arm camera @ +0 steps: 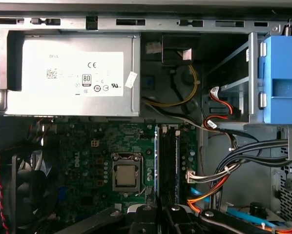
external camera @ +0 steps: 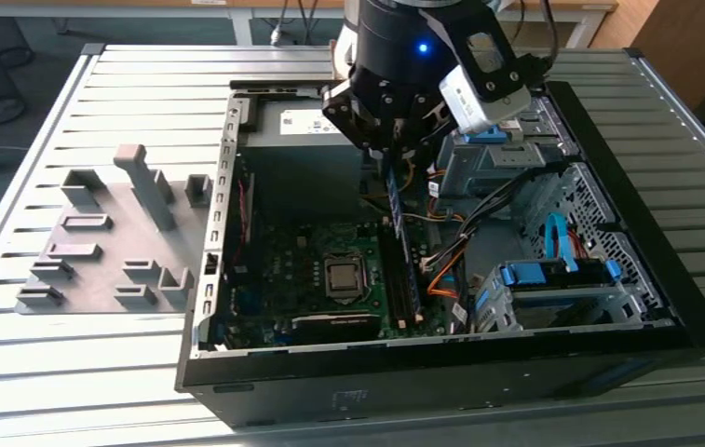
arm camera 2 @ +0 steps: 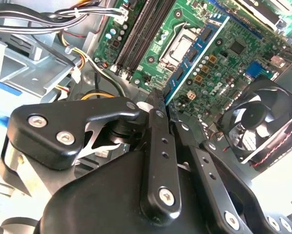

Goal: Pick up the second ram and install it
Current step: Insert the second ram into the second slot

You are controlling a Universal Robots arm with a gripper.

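While your end effector (arm camera 2: 161,108) was clamped on the second ram (arm camera 2: 195,53), the stick hung edge-down. Its long axis ran along the motherboard slots (arm camera: 168,161) directly beneath.

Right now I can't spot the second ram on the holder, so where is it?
The second ram is clamped in the hand, held upright over the motherboard's memory slots inside the open computer case, right of the processor socket in the exterior view.

One open computer case (external camera: 650,307), one motherboard (arm camera: 87,161) with one CPU socket (arm camera: 126,175), one power supply (arm camera: 68,73), one case fan (arm camera 2: 263,122), one grey holder tray (external camera: 103,242) at nine o'clock.
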